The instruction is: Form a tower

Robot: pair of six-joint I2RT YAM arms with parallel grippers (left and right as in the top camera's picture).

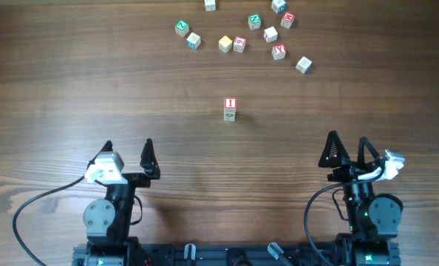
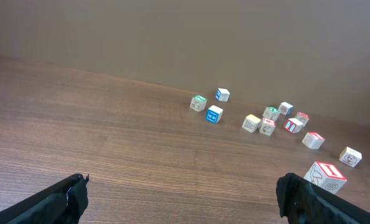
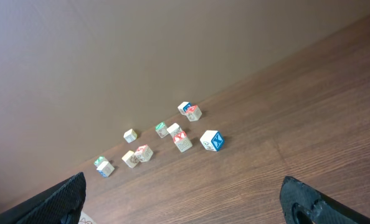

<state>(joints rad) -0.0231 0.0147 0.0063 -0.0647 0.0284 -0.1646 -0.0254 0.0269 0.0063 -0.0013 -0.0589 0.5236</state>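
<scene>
both the left gripper (image 1: 127,144) and right gripper (image 1: 347,138) hold fingers wide and empty, well apart from the tower (image 1: 230,109) on the table (image 1: 57,89).

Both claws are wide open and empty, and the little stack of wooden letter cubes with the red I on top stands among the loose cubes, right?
Not quite. The overhead view shows the narrow stack of wooden alphabet cubes standing alone, apart from the loose cubes. The left gripper and right gripper are indeed open and empty.

Overhead looks down at a slant; wrist views (low, slanting) share scattered cubes (image 2: 251,123).
</scene>
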